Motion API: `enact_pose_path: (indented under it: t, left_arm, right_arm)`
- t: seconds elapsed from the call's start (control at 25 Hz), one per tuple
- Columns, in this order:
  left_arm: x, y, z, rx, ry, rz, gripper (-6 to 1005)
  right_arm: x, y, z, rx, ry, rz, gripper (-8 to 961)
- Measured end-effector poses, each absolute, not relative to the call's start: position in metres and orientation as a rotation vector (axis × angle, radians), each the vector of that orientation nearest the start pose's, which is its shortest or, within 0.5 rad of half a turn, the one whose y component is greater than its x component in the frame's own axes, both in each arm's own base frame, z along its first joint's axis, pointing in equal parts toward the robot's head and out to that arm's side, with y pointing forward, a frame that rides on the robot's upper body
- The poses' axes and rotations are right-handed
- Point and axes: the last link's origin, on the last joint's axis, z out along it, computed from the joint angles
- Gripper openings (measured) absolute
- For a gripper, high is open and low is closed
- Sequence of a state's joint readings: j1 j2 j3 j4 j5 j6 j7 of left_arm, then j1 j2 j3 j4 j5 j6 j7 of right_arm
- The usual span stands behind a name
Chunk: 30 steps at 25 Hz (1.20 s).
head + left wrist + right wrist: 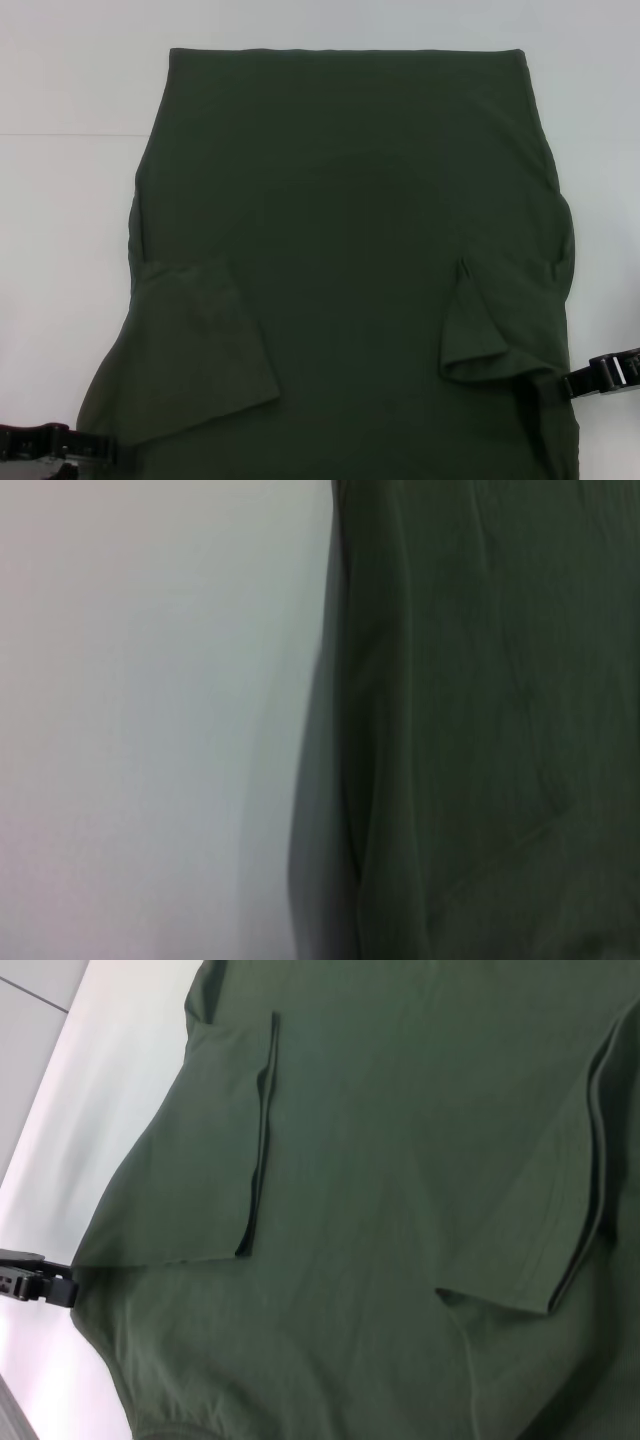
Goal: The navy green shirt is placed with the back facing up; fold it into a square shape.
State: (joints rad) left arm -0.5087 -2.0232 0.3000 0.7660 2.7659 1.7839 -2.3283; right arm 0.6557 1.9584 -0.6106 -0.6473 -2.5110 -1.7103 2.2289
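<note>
— Head view: our left gripper (60, 443) sits low beside the large dark olive-green cotton shirt (350, 260); whether its fingers are open, we cannot tell.

— Both sleeves already lie folded inward between our grippers. The right gripper (590, 378) touches the shirt's edge; its fingers are shut.

— Lengthwise folds remain, we judge. The plain white table (70, 200) lies beyond both grippers.

Navy green shirt (350, 220) spread on the table (60, 200), both sleeves folded inward (plain side up)
</note>
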Motion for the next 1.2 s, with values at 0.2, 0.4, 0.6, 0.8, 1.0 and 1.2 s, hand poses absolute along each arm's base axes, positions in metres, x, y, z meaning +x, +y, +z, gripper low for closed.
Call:
enact_pose_path:
  t: [0.2, 0.4, 0.6, 0.8, 1.0, 1.2]
  left_arm:
    - [-0.3507, 0.2634, 0.0433, 2.275, 2.28, 0.125, 736]
    - [-0.3482, 0.2646, 0.0413, 2.279, 2.265, 0.124, 622]
    - [-0.3475, 0.2666, 0.0407, 2.293, 2.261, 0.123, 504]
    - [-0.3502, 0.2662, 0.0416, 2.274, 2.296, 0.11, 183]
    - [-0.3514, 0.2658, 0.0421, 2.274, 2.303, 0.111, 33]
    - [-0.3466, 0.2651, 0.0434, 2.283, 2.252, 0.124, 34]
  right_arm:
    - [0.2915, 0.327, 0.0327, -2.571, 1.778, 0.1, 1]
    - [0.291, 0.3267, 0.0328, -2.571, 1.785, 0.103, 0]
    - [0.2901, 0.3274, 0.0328, -2.572, 1.785, 0.103, 0]
    - [0.2893, 0.3276, 0.0328, -2.574, 1.788, 0.102, 0]
    - [0.2896, 0.3277, 0.0316, -2.574, 1.785, 0.091, 1]
    - [0.2922, 0.3268, 0.0326, -2.56, 1.796, 0.082, 1]
